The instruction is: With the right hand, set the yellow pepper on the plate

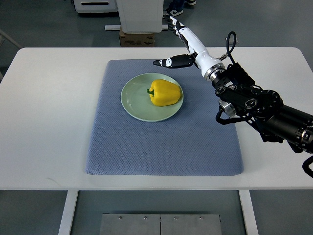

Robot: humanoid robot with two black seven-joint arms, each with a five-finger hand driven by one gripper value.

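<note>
- Your right hand (pixel 183 46) hangs with fingers spread above the mat's (pixel 161 147) far edge; the table (pixel 49 122) beyond and beside it lies free.
- Just nearer than the hand, the yellow pepper (pixel 165 93) on the plate (pixel 139 105) stands in your way.

No readable text, label or number anywhere in the top view. Checked the cardboard box (pixel 137 39) beyond the far edge of the table (pixel 49 122): dark marks on the front face, too small to read. Checked the white equipment (pixel 95 6) at the far left on the floor: dark slots only, nothing legible. Checked the plate (pixel 137 105), the grey mat (pixel 161 147) and the right hand (pixel 188 46) with its arm casing: unmarked, or too small to tell.
</note>
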